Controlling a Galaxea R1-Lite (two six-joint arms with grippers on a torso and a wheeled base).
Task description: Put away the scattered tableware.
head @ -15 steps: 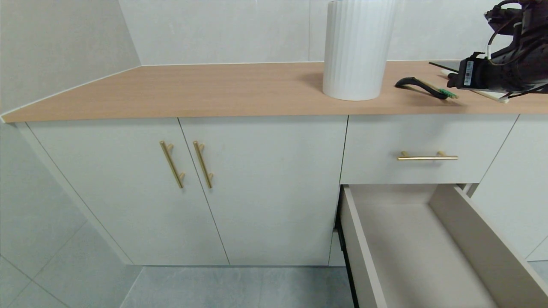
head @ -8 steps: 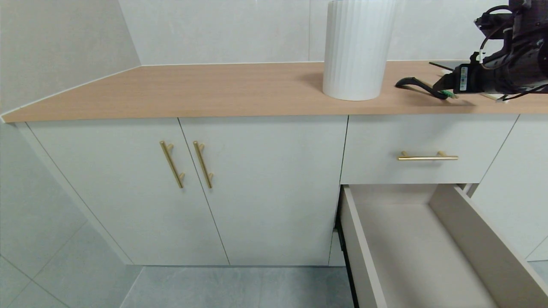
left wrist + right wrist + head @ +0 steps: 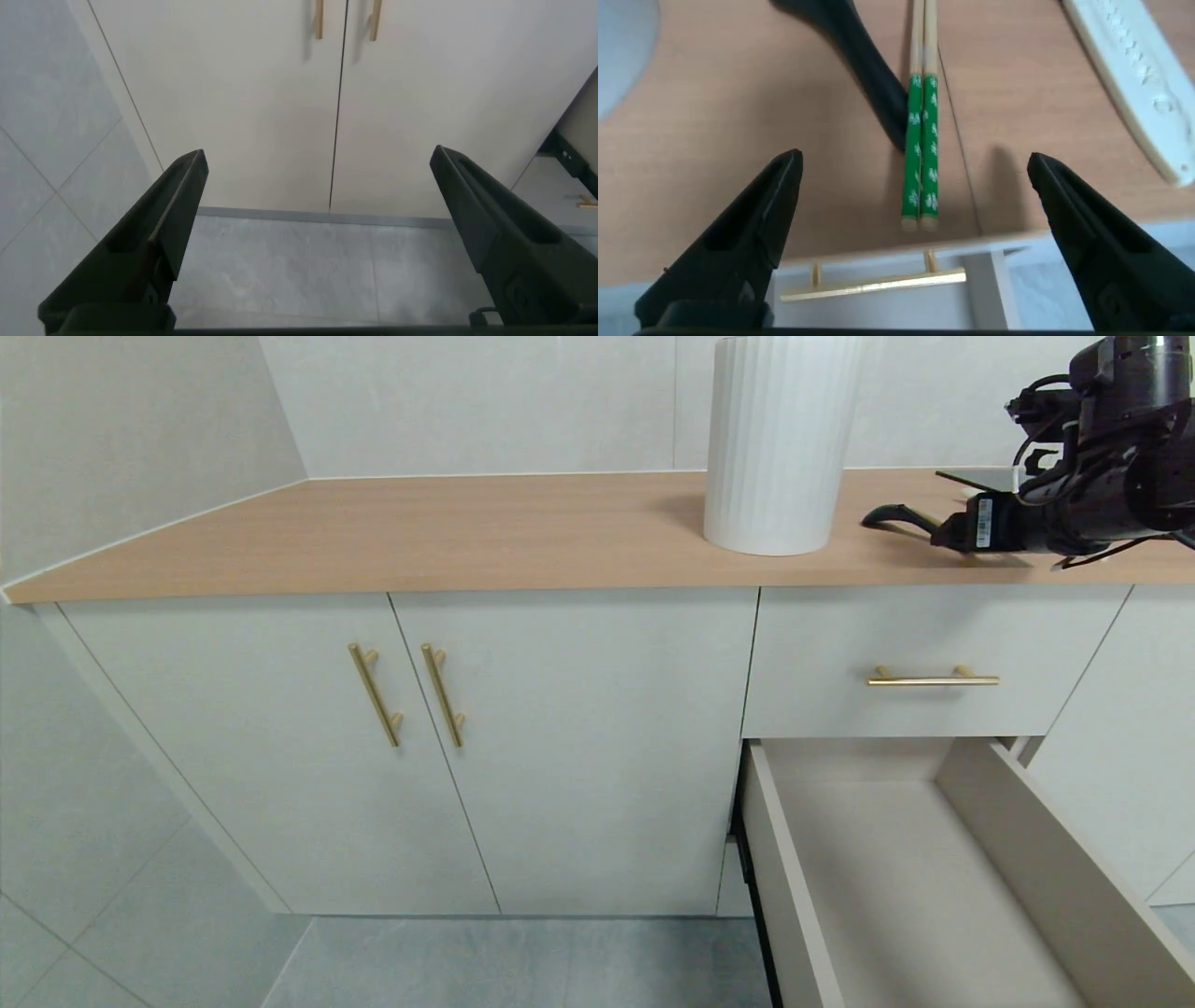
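right gripper (image 3: 913, 166) is spread wide, one finger on each side of the chopsticks (image 3: 922, 140) and nothing in it yet; looks like a straddle lined up for a pinch across the pair. Chopsticks lie side by side on the countertop (image 3: 467, 532), green ends near the front edge, just above the shut upper drawer's handle (image 3: 873, 285). Black spoon (image 3: 854, 65) lies touching or just beside them, so my guess is closing could catch it too. White utensil (image 3: 1139, 84) sits apart toward the other finger, outside the grip line. Lower drawer (image 3: 784, 877) is pulled out below, presumably the drop spot, nothing in the part I can see. White ribbed container (image 3: 780, 439) stands near the spoon's far end. left gripper (image 3: 318, 157) also wide apart, holding nothing, parked low facing the cabinet doors (image 3: 336, 93) and floor, out of the way.
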